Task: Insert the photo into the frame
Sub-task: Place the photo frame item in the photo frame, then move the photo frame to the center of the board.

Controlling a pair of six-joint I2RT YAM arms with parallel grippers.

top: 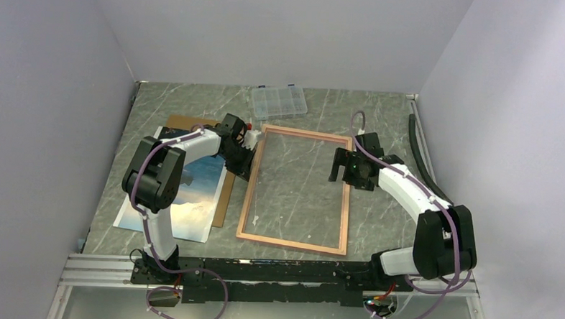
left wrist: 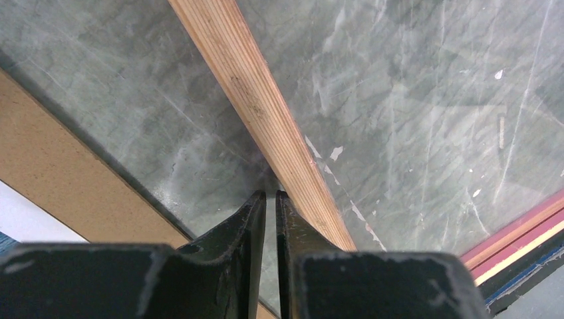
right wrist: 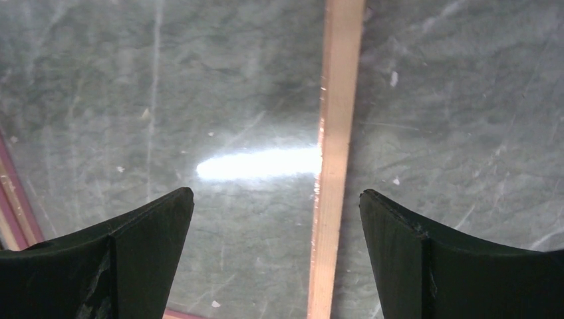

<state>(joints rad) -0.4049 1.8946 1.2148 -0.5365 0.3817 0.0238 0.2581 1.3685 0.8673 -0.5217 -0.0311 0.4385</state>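
Note:
The frame (top: 251, 194) lies flat in the middle of the table, its clear pane showing the marble beneath. The photo (top: 196, 177), blue fading to pale, rests to its left on a brown backing board (top: 188, 121), partly hidden by my left arm. My left gripper (top: 250, 149) sits at the frame's left rail about halfway along. In the left wrist view its jaws (left wrist: 271, 194) are shut to a thin slit beside the tan rail (left wrist: 259, 100), with nothing seen between them. My right gripper (top: 340, 173) hovers open over the right rail (right wrist: 336, 133), straddling it (right wrist: 275, 193).
A small clear compartment box (top: 278, 100) stands at the back, just beyond the frame. A black hose (top: 420, 158) runs along the right wall. Grey walls close in the table on three sides. The arms' mounting rail (top: 260, 273) spans the near edge.

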